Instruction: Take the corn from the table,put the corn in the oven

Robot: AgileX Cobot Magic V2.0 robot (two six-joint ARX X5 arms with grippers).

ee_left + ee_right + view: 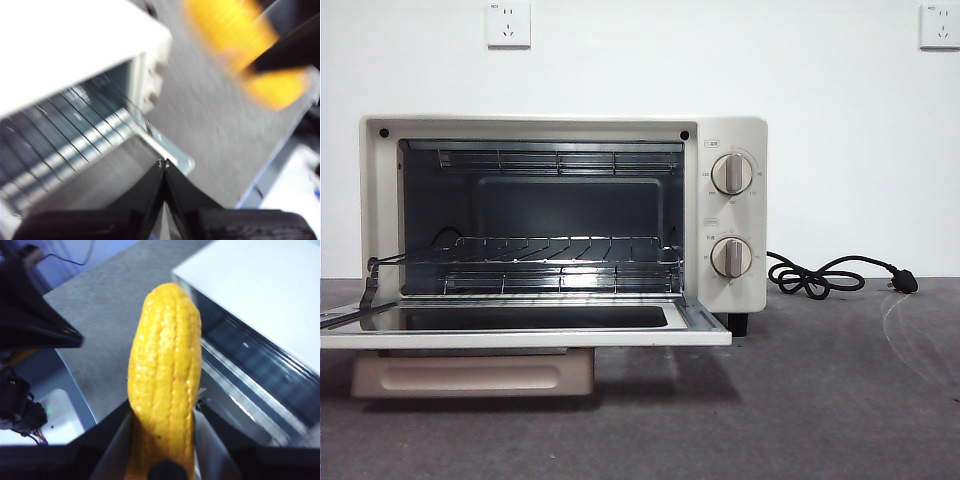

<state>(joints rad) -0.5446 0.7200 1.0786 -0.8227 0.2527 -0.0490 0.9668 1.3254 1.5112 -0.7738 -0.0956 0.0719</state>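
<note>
The corn (165, 370), a glossy yellow cob with a bumpy surface, stands up between the jaws of my right gripper (162, 422), which is shut on its lower end. It is held in the air beside the oven (260, 305). The left wrist view shows the same corn (245, 50) as a blur, off to the knob side of the oven. The cream-white oven (735, 230) stands on the table (820, 400) with its glass door (520, 330) folded down flat and a bare wire rack (560, 255) inside. My left gripper (164, 165) hangs shut and empty above the open door. Neither arm shows in the front view.
A black power cord (820, 275) lies coiled on the table to the right of the oven. Two round knobs (731, 173) sit on the oven's right panel. The table's edge (75, 385) runs close by the right gripper, with cables and gear beyond it.
</note>
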